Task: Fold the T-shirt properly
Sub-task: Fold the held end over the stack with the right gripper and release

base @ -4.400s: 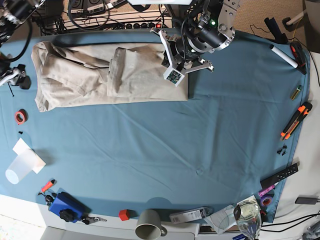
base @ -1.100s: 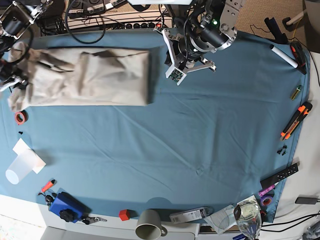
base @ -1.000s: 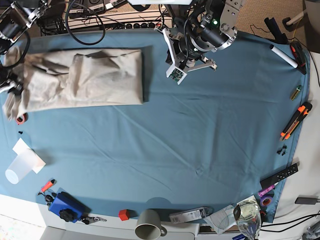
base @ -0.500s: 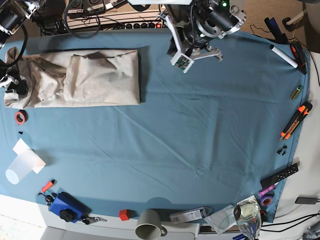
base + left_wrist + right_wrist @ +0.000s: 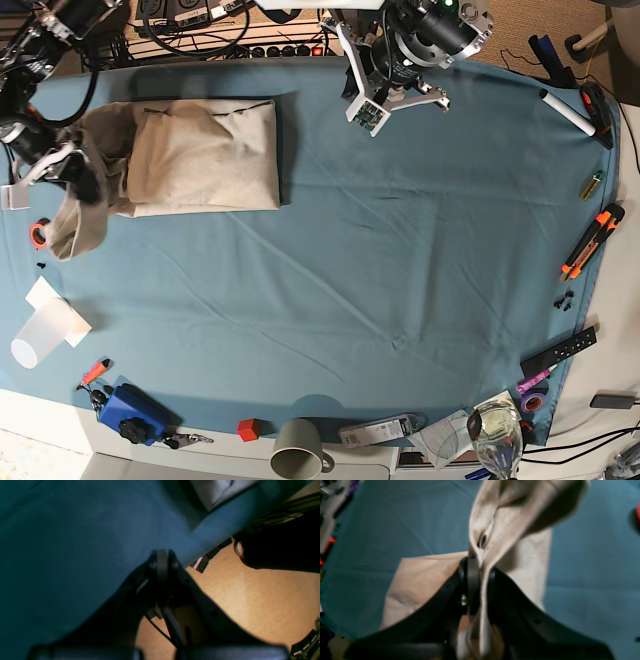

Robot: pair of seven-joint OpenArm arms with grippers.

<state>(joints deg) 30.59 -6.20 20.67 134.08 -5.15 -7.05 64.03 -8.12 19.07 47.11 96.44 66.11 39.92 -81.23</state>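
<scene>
The beige T-shirt (image 5: 190,155) is spread on the teal table cloth (image 5: 380,260), folded into a long band. Its outer end is lifted and bunched beside the right gripper (image 5: 62,165), away from the shirt's squared end. The left gripper (image 5: 385,85) is held above the cloth, apart from the shirt's squared end.

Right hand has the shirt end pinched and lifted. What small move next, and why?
Probably carry the right hand across over the folded body of the T-shirt and lay the end down. It is shut on a bunched, hanging end, while the rest lies flat. The left hand is shut, empty, at the table edge.
</scene>
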